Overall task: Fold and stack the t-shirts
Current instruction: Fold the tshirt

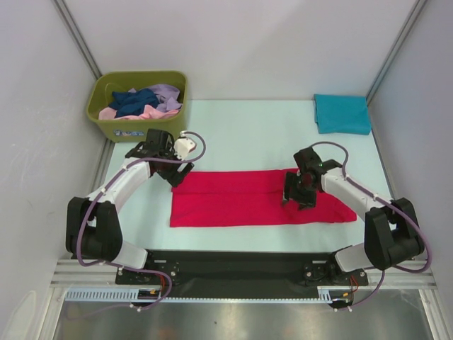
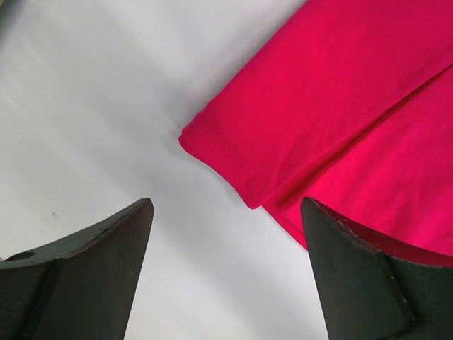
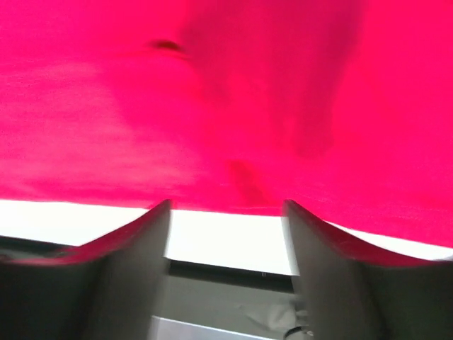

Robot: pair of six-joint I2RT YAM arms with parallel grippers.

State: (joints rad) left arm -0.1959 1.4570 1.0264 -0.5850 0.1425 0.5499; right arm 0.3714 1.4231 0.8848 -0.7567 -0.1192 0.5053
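Bright even light; soft shadows; red t-shirt (image 3: 226,106) blurred, right wrist view.

Red t-shirt (image 3: 226,106) fills view; right gripper (image 3: 226,207) jaws parted, blurred.

The pale, mint-tinted surface (image 1: 241,134) carries three things. A red t-shirt (image 1: 233,198) lies flat across its near middle, folded into a long band running left to right, its layered far left corner plain in the left wrist view. A teal t-shirt (image 1: 342,113) sits folded in the far right corner, well apart from it. An olive-green bin (image 1: 131,129) stands at the far left corner
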